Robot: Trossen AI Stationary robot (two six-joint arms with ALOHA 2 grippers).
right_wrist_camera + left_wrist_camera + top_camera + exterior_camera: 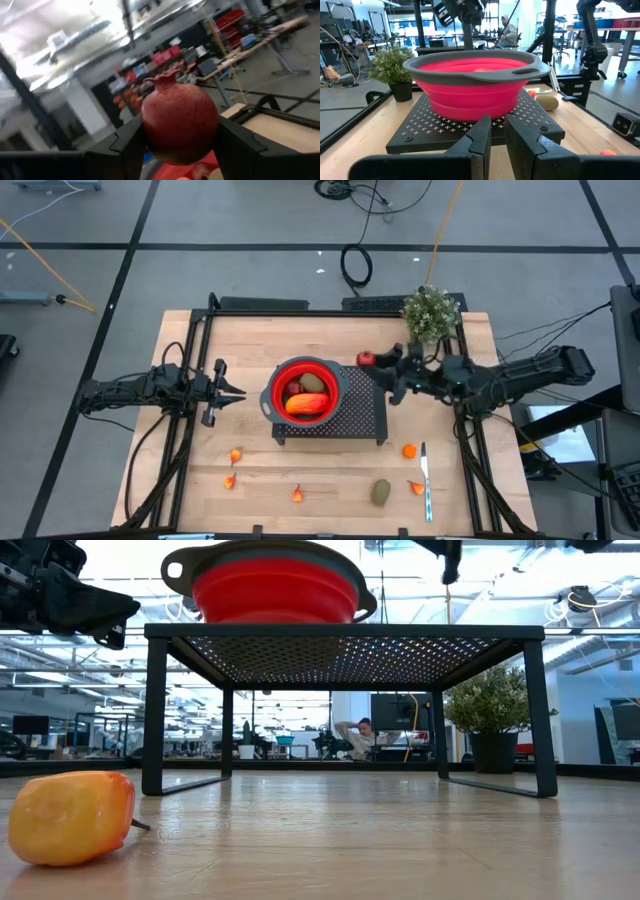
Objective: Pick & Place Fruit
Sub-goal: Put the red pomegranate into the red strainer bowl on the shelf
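Two hands: mine.
Right hand [180, 145]: clamped on dark red round pomegranate [180, 122], seemingly beside red collapsible bowl [305, 391].
Left hand [492, 137]: nearly closed, empty.

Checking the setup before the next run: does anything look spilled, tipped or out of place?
Nothing stands out. The red bowl sits upright on the black rack, and the right gripper holds the pomegranate securely.
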